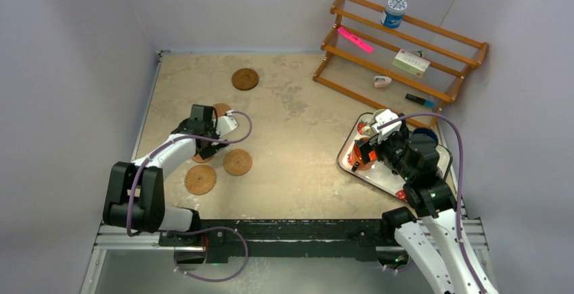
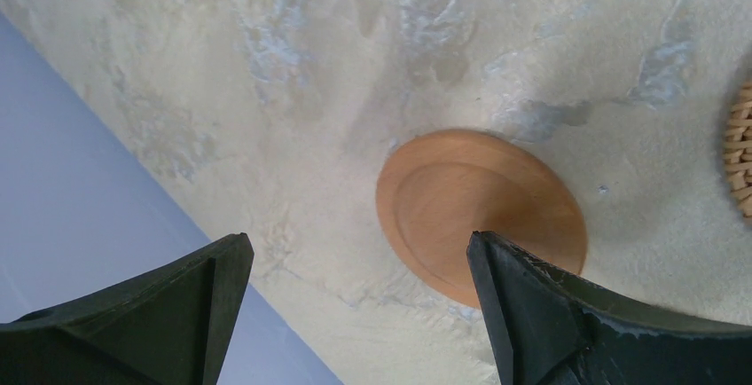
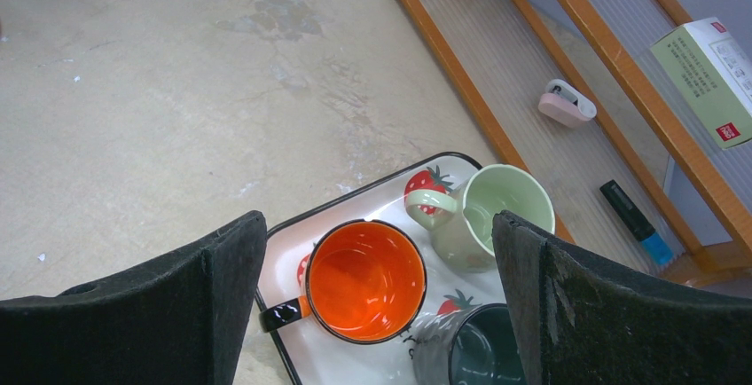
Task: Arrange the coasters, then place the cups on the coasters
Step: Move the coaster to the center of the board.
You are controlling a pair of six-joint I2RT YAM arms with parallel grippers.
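Mottled beige tabletop point(image 1: 298, 104) holds scattered coasters point(image 1: 200, 179); left gripper point(image 2: 356, 250) hangs released above a wooden coaster point(image 2: 452, 199); right gripper point(image 3: 379, 225) gapes empty over the orange cup point(image 3: 364, 283) on its tray point(image 3: 291, 248).

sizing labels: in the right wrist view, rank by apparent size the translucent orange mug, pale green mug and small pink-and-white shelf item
1. translucent orange mug
2. pale green mug, farther off, so true sizes may match
3. small pink-and-white shelf item
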